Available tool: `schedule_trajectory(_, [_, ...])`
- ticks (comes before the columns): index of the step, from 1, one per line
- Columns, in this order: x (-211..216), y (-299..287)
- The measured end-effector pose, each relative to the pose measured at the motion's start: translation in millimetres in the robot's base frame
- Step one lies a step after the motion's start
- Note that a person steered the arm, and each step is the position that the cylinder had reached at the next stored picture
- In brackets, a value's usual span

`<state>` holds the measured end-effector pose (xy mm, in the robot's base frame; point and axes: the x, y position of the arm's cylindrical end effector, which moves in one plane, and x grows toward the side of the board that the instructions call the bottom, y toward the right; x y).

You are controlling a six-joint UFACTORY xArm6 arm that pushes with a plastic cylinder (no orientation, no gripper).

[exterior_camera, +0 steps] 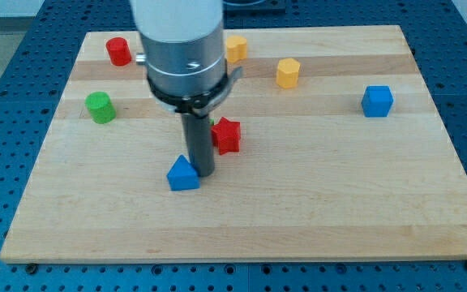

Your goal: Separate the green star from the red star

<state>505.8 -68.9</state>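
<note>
The red star (227,135) lies near the middle of the wooden board (314,203). Only a small bit of the green star shows in the camera view; the arm's wide body may hide the rest. My tip (204,173) rests on the board just below and left of the red star, right beside the blue triangular block (183,174) on that block's right. The rod's upper part passes close to the red star's left edge.
A red cylinder (119,51) sits at the top left and a green cylinder (100,107) at the left. A yellow block (236,48) is partly hidden behind the arm, a yellow hexagonal block (288,72) lies to its right, and a blue cube (377,100) at the right.
</note>
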Motion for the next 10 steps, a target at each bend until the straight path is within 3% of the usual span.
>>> schedule_trajectory(4, [28.9, -83.9])
schedule_trajectory(5, [26.8, -36.3])
schedule_trajectory(6, [47.4, -35.0])
schedule_trajectory(10, [60.6, -81.3])
